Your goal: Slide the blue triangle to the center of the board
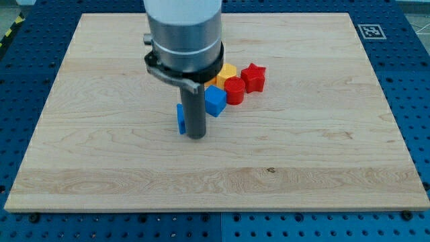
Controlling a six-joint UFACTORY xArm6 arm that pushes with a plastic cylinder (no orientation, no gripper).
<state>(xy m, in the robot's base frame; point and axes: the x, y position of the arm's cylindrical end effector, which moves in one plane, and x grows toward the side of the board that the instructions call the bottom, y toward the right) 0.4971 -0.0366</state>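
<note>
Two blue blocks show: a cube (215,101) and a partly hidden piece (181,118). Two red blocks show, a cylinder (235,90) and a star-like one (254,77). Two yellow blocks show.

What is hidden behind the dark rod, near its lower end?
A blue block shows as a narrow strip at the view's left of the rod, just beside my tip. The rod covers the rest, so its shape cannot be told. A blue cube sits at the rod's right.
</note>
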